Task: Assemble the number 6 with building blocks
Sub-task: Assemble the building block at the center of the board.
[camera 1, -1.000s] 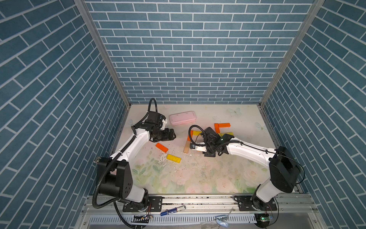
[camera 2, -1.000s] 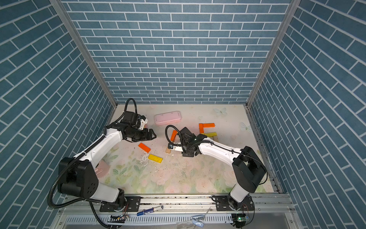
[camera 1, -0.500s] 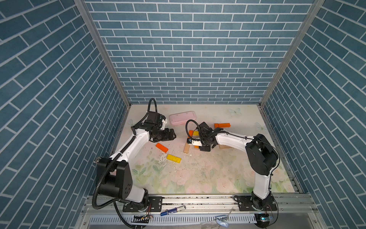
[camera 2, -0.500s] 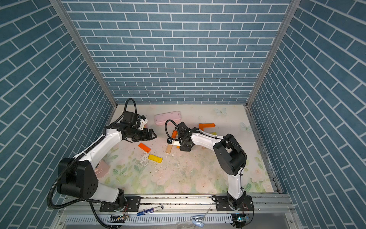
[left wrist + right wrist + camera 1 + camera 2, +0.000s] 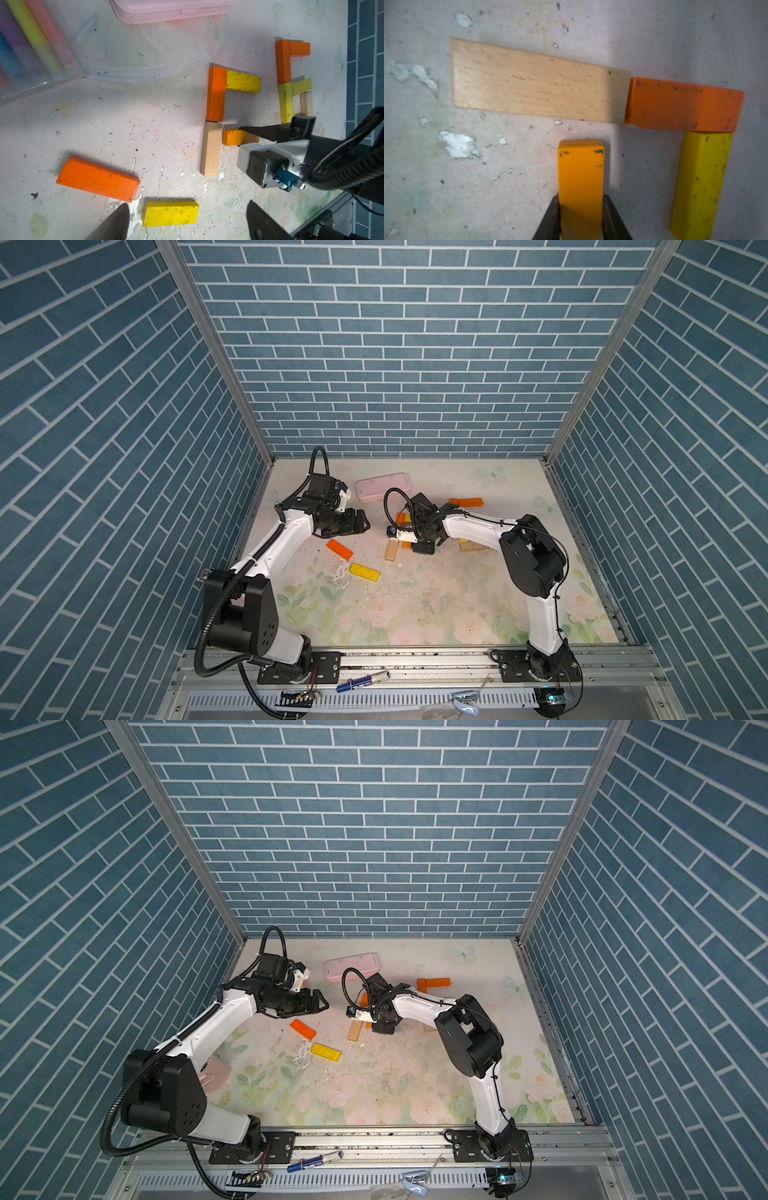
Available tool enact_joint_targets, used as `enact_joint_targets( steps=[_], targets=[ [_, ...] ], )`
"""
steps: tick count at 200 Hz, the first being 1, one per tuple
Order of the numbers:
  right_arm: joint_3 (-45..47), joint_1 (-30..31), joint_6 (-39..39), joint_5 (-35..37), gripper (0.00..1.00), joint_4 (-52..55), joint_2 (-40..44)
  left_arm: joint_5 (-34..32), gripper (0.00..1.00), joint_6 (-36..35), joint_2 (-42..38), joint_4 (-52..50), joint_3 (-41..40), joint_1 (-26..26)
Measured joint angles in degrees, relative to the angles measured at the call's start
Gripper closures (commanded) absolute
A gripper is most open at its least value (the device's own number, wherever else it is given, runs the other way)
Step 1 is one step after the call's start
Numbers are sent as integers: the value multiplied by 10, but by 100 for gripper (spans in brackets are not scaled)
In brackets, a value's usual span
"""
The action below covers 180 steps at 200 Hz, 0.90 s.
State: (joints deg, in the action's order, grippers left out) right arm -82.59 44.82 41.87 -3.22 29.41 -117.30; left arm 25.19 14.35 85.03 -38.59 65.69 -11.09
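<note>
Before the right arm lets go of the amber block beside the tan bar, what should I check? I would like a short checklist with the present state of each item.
1. Right tool shut firmly on the amber block: ok.
2. Amber block's end touches the tan bar: not ok, a gap shows between them.
3. Amber block square to the tan bar: ok, roughly.
4. Amber block lies flat on the table: cannot tell.
5. Left tool clear of the amber block: ok, open and well apart.
</note>
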Motion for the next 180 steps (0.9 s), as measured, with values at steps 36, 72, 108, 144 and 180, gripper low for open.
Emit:
enact_joint_targets(
  steps=[36,72,108,144,180],
  targets=[
    [-8,0,-14,0,79,7,-5,2,11,1,0,4,0,0],
    [-18,0,-28,0,78,15,-11,4,11,2,0,4,0,0],
    [-20,0,-41,0,77,19,-12,5,12,2,0,8,0,0],
    [-21,2,-47,0,77,20,-13,6,12,2,0,10,0,0],
    [-28,5,-57,1,77,27,-17,7,12,3,0,11,0,0]
  ],
)
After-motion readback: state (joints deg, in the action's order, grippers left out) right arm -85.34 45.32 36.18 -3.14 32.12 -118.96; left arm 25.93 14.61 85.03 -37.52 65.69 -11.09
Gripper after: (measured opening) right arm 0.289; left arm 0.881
